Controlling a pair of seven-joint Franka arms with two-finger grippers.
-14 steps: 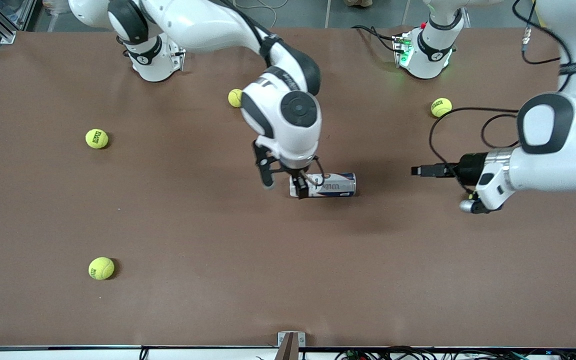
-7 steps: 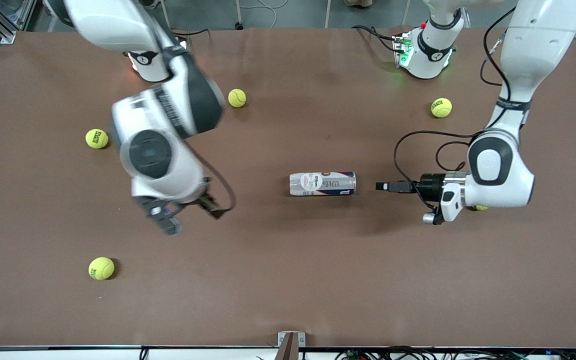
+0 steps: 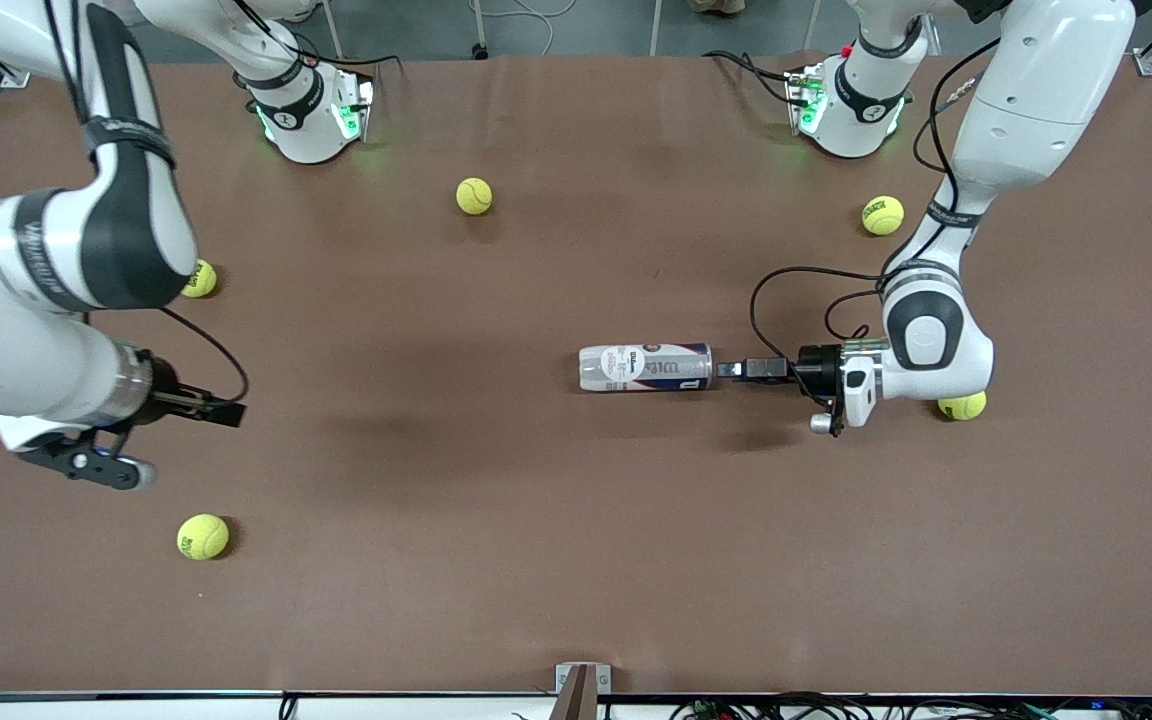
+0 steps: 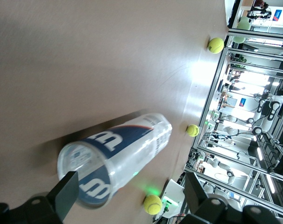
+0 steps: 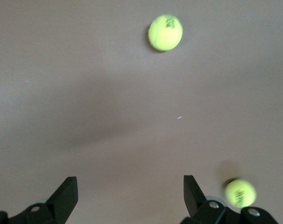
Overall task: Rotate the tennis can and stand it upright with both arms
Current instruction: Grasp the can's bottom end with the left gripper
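Clear plastic tube: the tennis can (image 3: pixel 645 367) lies on its side near the middle of the brown table (image 3: pixel 576 560), long axis running toward each arm's end.
Step in hand: I read this as the approach; the can is not yet gripped or lifted.
Left gripper (image 3: pixel 731 369): low, level with the table, at the can's navy end, just beside or touching it; jaws apart. In the left wrist view the can's open end (image 4: pixel 83 175) sits between the two fingers, one finger (image 4: pixel 67 193) overlapping its rim.
Right gripper (image 3: pixel 221 412): over bare table toward the right arm's end, well apart from the can; jaws apart, nothing between them.
Next move, my judgement: bring the left gripper onto the can's navy end while the right gripper draws farther away.
Can lettering: a large white "W" on navy shows in the left wrist view; I take it for a Wilson mark, small print unreadable.
Balls: several yellow-green tennis balls (image 3: pixel 474 196) lie scattered; dark print on some, not legible.
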